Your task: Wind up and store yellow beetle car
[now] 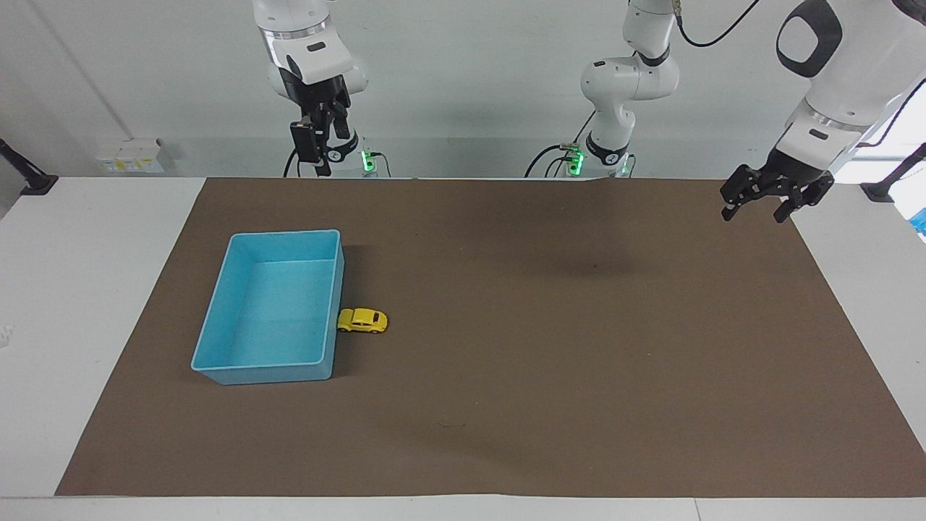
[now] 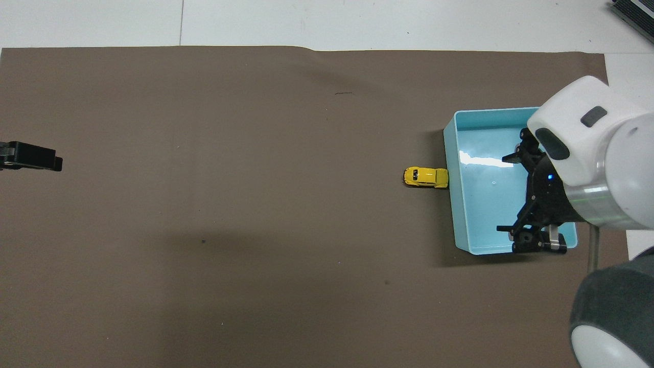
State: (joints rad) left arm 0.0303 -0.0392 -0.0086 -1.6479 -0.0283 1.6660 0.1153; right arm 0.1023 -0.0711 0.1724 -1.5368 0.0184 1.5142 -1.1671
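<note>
The yellow beetle car [image 1: 362, 320] stands on its wheels on the brown mat [image 1: 550, 376], lengthwise across the table, one end touching or very nearly touching the outer long wall of the light-blue bin [image 1: 217, 325]. It sits beside the bin on the side toward the left arm's end of the table, roughly level with the half of the bin that lies farther from the robots. In the overhead view the car [image 2: 425, 177] shows dark windows on its roofline and lies outside the bin [image 2: 451, 168], not in it. Nothing grips or touches the car.

The bin is a rectangular open tray, upright, resting flat on the mat toward the right arm's end of the table. Its interior holds no object that can be seen.

The right gripper [image 1: 320, 137] hangs high in the air, pointing downward, well out from the robots' edge of the mat. In the overhead view it [image 2: 536, 244] covers part of the bin's right side. Its fingers are spread apart and hold nothing.

The left gripper [image 1: 756, 210] is raised over the mat at the left arm's end. Its fingers are spread wide and empty. It is well apart from both car and bin.
</note>
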